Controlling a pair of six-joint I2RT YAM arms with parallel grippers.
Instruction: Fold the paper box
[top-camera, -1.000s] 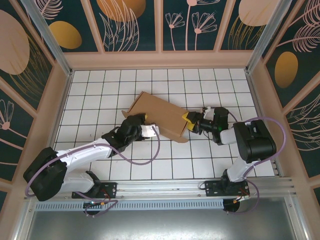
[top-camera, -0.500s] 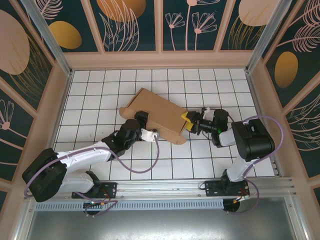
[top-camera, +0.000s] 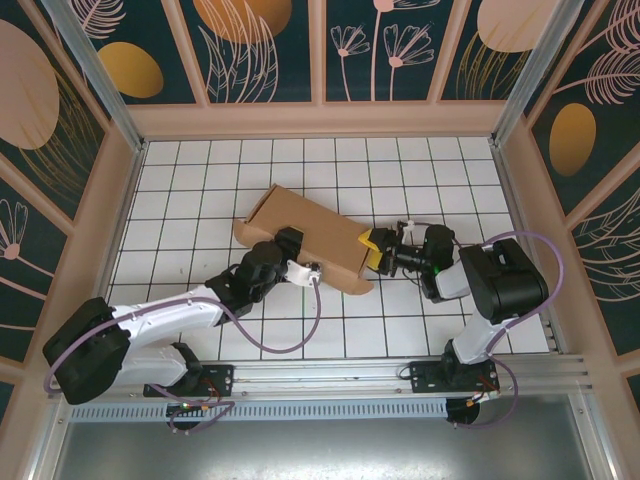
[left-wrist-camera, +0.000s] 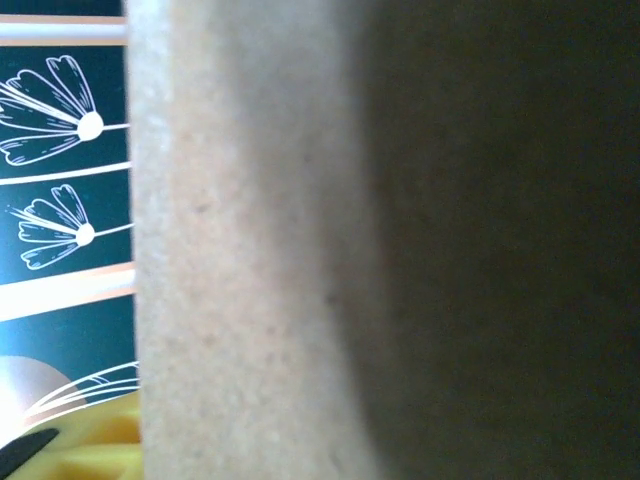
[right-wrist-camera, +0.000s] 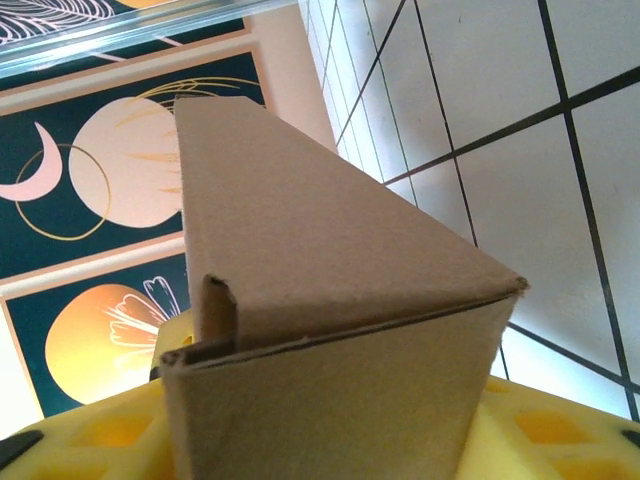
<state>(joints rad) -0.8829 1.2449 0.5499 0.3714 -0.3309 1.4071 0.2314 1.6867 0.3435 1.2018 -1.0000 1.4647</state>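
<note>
From above: paper box (top-camera: 310, 232) lying aslant near the middle of the white tiled table (top-camera: 200, 180), a long brown slab. Up against its near long side, toward the left end, left gripper (top-camera: 290, 241); spread or pinching, cannot tell. At the right end, right gripper (top-camera: 375, 250), yellow fingers (top-camera: 372, 238) set on either side of that end.

From the left wrist: plain cardboard of the paper box (left-wrist-camera: 300, 250) close against the lens, shaded toward the right. A scrap of yellow finger (left-wrist-camera: 90, 455) at bottom left, flowered wall panel (left-wrist-camera: 60, 150) behind. No telling how the jaws stand.

From the right wrist: end of the paper box (right-wrist-camera: 330, 320), wedge-like, standing between the yellow fingers (right-wrist-camera: 80, 440), a small flap tucked at its left corner. Straddling, plainly; squeezing or merely alongside, cannot tell.
</note>
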